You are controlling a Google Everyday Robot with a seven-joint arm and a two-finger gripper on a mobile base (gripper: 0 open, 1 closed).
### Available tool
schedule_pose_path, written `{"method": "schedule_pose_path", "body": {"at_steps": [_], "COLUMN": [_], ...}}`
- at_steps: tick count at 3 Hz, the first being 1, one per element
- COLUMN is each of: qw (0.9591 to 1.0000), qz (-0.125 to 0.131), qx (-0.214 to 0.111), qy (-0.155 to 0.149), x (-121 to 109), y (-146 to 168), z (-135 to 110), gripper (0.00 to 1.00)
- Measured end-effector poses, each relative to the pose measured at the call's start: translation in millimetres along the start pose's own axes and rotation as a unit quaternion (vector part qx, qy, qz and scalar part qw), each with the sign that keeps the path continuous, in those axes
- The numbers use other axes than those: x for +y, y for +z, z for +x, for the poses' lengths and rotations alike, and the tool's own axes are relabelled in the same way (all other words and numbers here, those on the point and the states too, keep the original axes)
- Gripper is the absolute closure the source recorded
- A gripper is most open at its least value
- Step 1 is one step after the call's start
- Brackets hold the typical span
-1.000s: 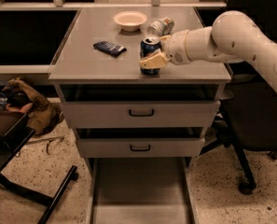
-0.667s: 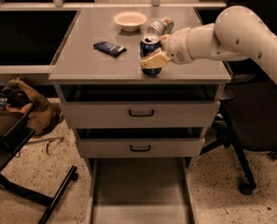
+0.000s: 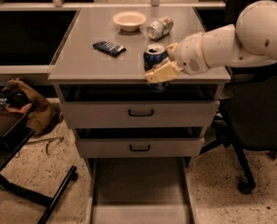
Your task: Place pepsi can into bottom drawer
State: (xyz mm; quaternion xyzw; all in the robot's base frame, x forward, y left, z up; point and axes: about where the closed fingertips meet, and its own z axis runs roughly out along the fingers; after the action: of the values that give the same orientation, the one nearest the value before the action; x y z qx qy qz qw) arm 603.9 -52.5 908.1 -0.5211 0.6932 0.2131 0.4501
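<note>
The white arm (image 3: 250, 36) reaches in from the right edge of the desk (image 3: 91, 68), its forearm nearly level and the wrist pointing left along the front edge. The gripper (image 3: 156, 68) sits at the front edge, right of the middle, clenched round the pepsi can (image 3: 154, 55). One beige finger (image 3: 162, 72) crosses the can's front low down, and the other is hidden behind it.

The can is held upright in the air right at the front lip, its base level with or just past the edge. Below that edge the two upper drawers (image 3: 140, 112) are closed, while the bottom drawer (image 3: 138, 190) is pulled out toward the camera, its long grey tray bare. A dark chair (image 3: 257, 125) stands off the right edge.

The can is dark blue with a silver top. Toward the back edge lie a bowl (image 3: 129, 20) and a tipped silvery can (image 3: 160, 28), with a dark packet (image 3: 109, 48) left of the gripper
</note>
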Motion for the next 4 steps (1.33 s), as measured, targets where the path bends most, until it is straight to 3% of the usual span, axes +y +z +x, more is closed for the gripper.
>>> {"method": "schedule_pose_path", "body": {"at_steps": [1, 2, 3, 4], "qw": [0.9997, 0.9988, 0.9988, 0.9984], "qz": [-0.001, 0.025, 0.025, 0.022], "qx": [-0.002, -0.001, -0.001, -0.012], "qy": [0.024, 0.042, 0.042, 0.05], "x": [39, 72, 72, 75], "y": [-14, -24, -24, -9], "z": [23, 69, 69, 84], "gripper": [1.0, 1.0, 1.0, 1.0]}}
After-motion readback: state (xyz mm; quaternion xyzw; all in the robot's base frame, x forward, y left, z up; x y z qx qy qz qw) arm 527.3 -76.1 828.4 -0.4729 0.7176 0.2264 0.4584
